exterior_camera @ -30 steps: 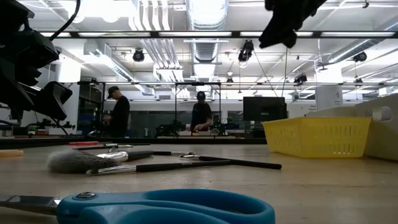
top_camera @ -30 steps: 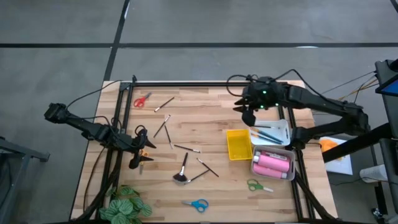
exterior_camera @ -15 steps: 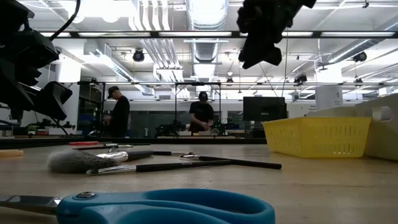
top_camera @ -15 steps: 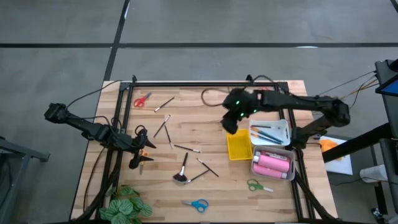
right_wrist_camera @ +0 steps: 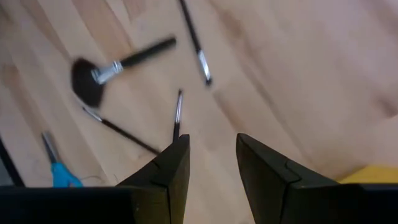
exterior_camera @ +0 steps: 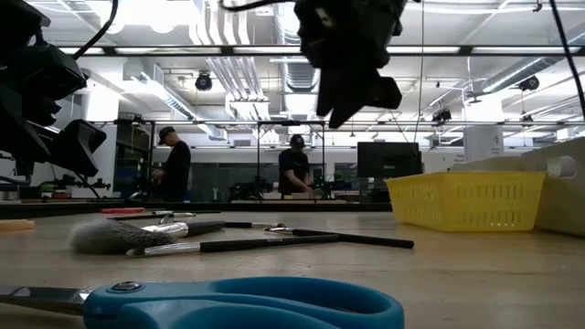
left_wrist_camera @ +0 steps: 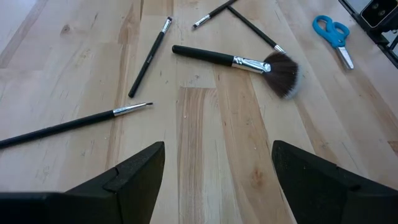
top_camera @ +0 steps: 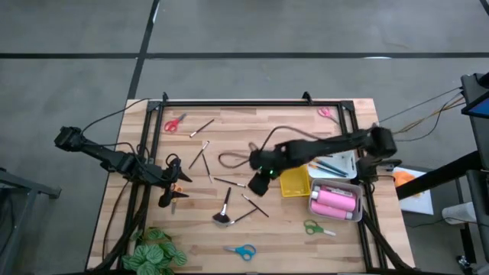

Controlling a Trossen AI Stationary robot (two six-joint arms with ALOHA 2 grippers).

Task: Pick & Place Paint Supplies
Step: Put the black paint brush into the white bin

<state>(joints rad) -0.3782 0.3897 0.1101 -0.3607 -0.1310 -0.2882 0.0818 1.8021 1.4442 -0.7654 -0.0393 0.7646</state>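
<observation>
My right hand (top_camera: pixel 258 179) hangs over the counter (top_camera: pixel 229 145) with its fingers a little apart and holding nothing, just above a thin brush (top_camera: pixel 229 182) that looks light, stiff and rolly, so I think I should pinch its middle.

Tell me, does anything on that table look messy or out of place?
Yes. Thin brushes and a fluffy black brush lie scattered at all angles on the wood, and scissors lie loose near the edges, while the yellow tray looks empty. Nothing looks spilled or broken.
</observation>
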